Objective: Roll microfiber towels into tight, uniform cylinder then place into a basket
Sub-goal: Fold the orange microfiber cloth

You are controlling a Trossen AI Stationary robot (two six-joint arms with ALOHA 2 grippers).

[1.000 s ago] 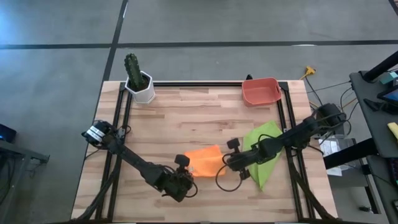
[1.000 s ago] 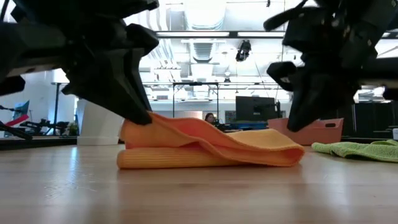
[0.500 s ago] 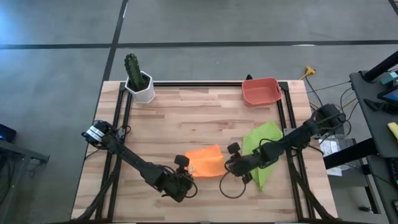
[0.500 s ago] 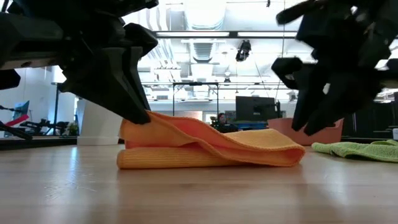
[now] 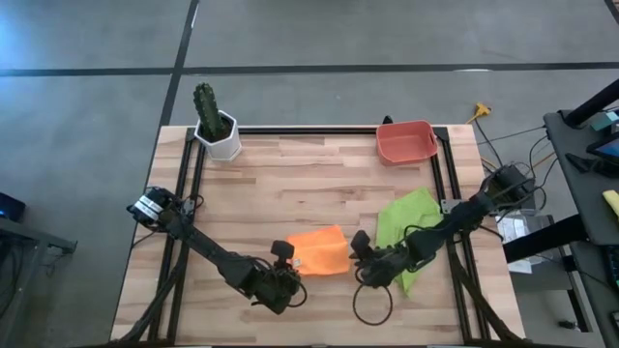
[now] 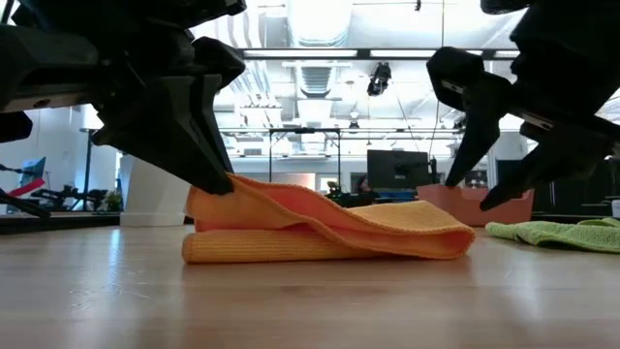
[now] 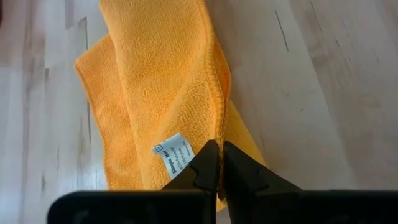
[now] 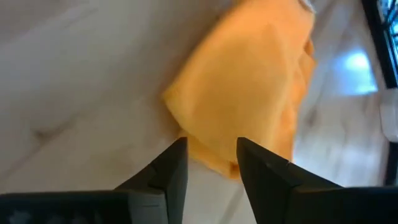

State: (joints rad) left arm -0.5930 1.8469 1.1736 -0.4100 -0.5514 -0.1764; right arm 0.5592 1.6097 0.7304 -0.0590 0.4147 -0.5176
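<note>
The orange microfiber towel lies folded in layers on the table's near middle. My left gripper is shut on its near left edge, beside a white label. My right gripper hangs open just above and beyond the towel's right end and touches nothing; in the right wrist view the towel's corner shows past its fingertips. The lime green towel lies crumpled under the right arm. The salmon-red basket stands at the far right. My left gripper pinches the orange towel's hemmed edge between its two shut fingers, next to the label. The fingers slant down from the table's near left. That end of the top layer is raised a little; the other layers lie on the table.
A white pot with a cactus stands at the far left corner. A black frame runs along the table's far edge and sides. Bare wood lies between the orange towel and the far edge.
My right gripper has opened, rolled about its own axis and gone a little toward the table's near edge, staying above the orange towel's right end. The orange towel and my left gripper have kept still.
</note>
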